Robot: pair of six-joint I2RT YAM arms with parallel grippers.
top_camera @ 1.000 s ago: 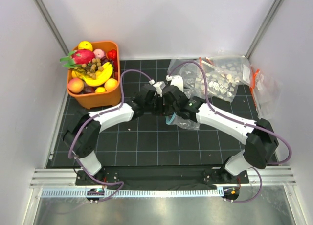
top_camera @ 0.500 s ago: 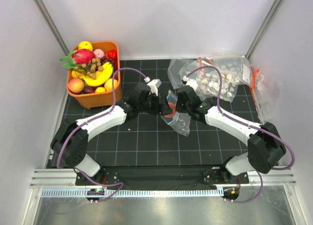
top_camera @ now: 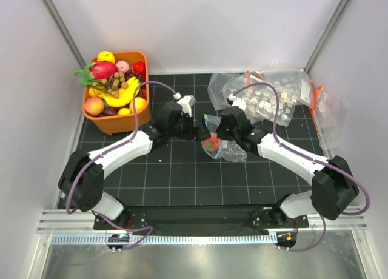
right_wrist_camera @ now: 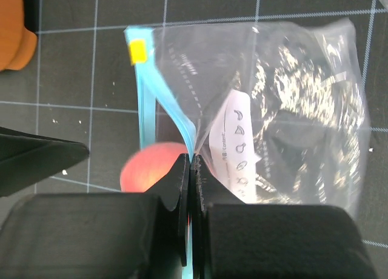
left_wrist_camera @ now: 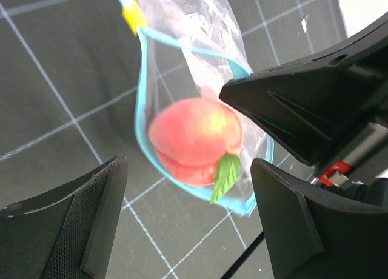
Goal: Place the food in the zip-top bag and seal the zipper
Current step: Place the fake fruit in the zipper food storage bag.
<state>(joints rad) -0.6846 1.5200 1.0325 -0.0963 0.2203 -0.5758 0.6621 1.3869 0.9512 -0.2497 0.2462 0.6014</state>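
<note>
Peach sits in bag mouth, directly ahead of released left gripper; right gripper clenched on zipper lip, holding it open.

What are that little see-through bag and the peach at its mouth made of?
The bag looks like thin, glossy clear plastic film: it crinkles and glints, and the gridded floor shows through it. Its teal zipper strip seems to be a thicker plastic. The peach is likely a toy, perhaps foam or plastic, judging by its smooth, evenly matte skin and flat, stiff-looking green leaf.
</note>
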